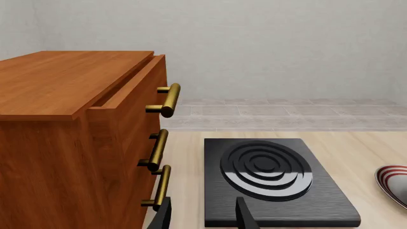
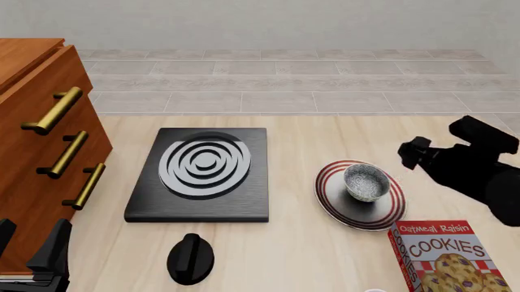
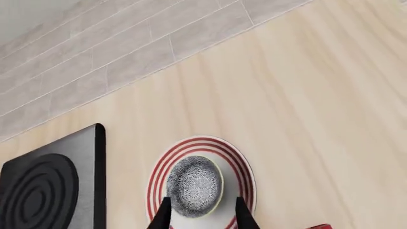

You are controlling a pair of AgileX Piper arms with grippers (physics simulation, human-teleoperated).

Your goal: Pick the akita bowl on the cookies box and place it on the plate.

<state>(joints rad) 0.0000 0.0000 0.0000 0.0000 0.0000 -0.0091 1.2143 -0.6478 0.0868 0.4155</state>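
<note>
The akita bowl (image 2: 366,182) (image 3: 194,186) stands upright on the plate (image 2: 329,182) (image 3: 246,168), a little off the plate's centre. The cookies box (image 2: 445,254) lies flat at the front right with nothing on it; only its corner (image 3: 320,226) shows in the right wrist view. My right gripper (image 2: 413,152) (image 3: 202,217) hangs open above and to the right of the bowl, holding nothing and apart from it. At the front left, beside the cabinet, my left gripper (image 2: 31,243) (image 1: 203,217) is open and empty. A sliver of the plate (image 1: 395,183) shows in the left wrist view.
A black slab with white concentric rings (image 2: 201,173) (image 1: 273,181) (image 3: 45,191) lies left of the plate. A black knob (image 2: 191,258) sits in front of it. A wooden drawer cabinet with brass handles (image 2: 36,140) (image 1: 70,143) stands at the left, its top drawer slightly open.
</note>
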